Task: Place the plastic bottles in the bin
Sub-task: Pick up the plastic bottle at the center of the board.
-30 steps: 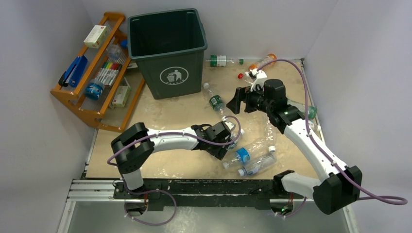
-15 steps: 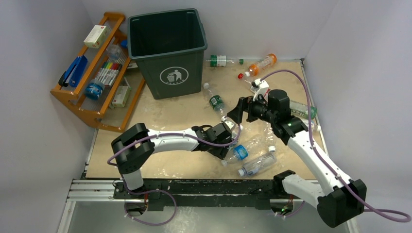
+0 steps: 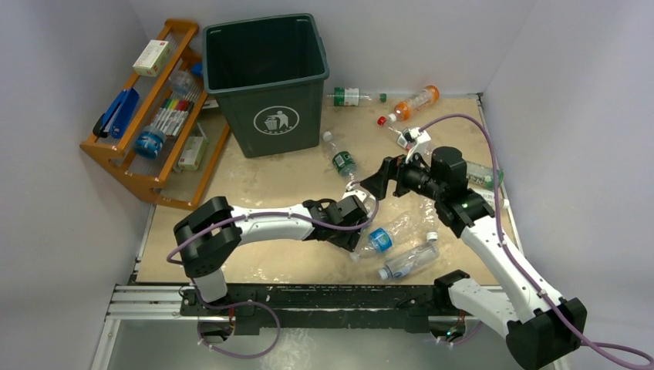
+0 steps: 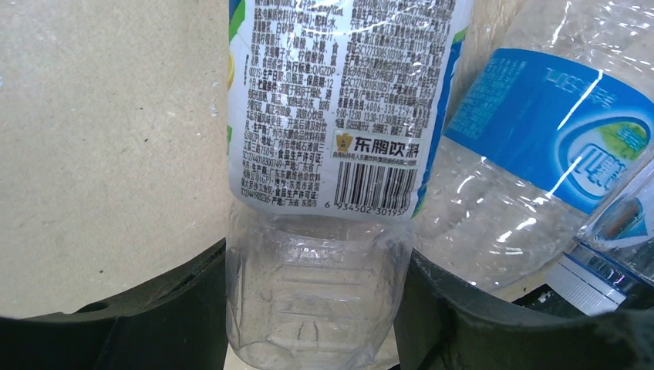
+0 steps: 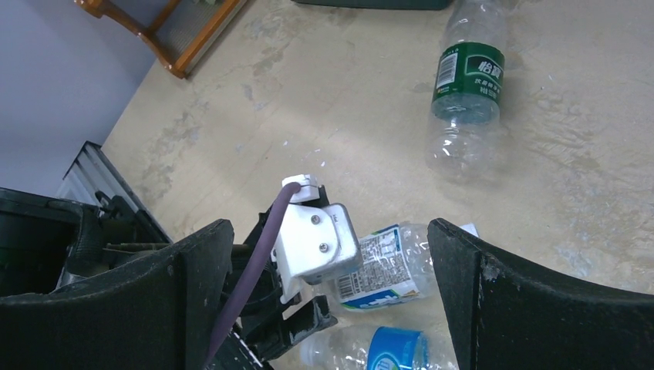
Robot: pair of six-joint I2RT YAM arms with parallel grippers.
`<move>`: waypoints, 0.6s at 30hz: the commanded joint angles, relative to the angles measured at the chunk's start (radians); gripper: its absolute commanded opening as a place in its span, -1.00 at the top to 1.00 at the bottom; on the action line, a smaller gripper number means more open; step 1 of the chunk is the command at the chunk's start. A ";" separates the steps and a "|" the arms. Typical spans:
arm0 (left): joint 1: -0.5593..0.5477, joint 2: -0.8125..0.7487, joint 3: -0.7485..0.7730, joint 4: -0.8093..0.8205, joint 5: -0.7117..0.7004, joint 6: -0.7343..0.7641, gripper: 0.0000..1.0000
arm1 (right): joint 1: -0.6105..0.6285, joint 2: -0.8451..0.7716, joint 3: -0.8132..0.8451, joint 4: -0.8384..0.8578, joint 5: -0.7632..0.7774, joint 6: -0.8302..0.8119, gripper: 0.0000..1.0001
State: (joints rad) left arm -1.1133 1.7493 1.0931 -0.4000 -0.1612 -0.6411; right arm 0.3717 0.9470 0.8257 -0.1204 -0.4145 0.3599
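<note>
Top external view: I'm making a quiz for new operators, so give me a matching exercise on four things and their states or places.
1. large dark green square plastic bin
2. orange plastic bottle
3. left gripper
4. right gripper

a. jaws wide, holding nothing
b. lying on its side
c. shut on a clear white-labelled plastic bottle
d. standing beside the orange wooden rack

Pairs: 1-d, 2-b, 3-c, 4-a
</note>
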 commanded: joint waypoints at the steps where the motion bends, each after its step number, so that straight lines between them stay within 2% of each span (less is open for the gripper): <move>1: -0.005 -0.074 0.033 -0.004 -0.053 -0.020 -0.10 | -0.004 -0.024 0.018 0.027 -0.020 0.019 -0.96; 10: -0.008 -0.131 0.001 0.022 -0.076 -0.037 -0.10 | -0.004 -0.043 0.041 -0.026 0.017 0.034 -0.97; 18: -0.008 -0.171 0.047 -0.001 -0.107 -0.016 -0.10 | -0.003 -0.029 0.108 -0.129 0.067 0.056 -1.00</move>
State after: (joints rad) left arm -1.1160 1.6604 1.0924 -0.4267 -0.2195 -0.6594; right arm 0.3729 0.9161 0.8654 -0.1783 -0.4023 0.4091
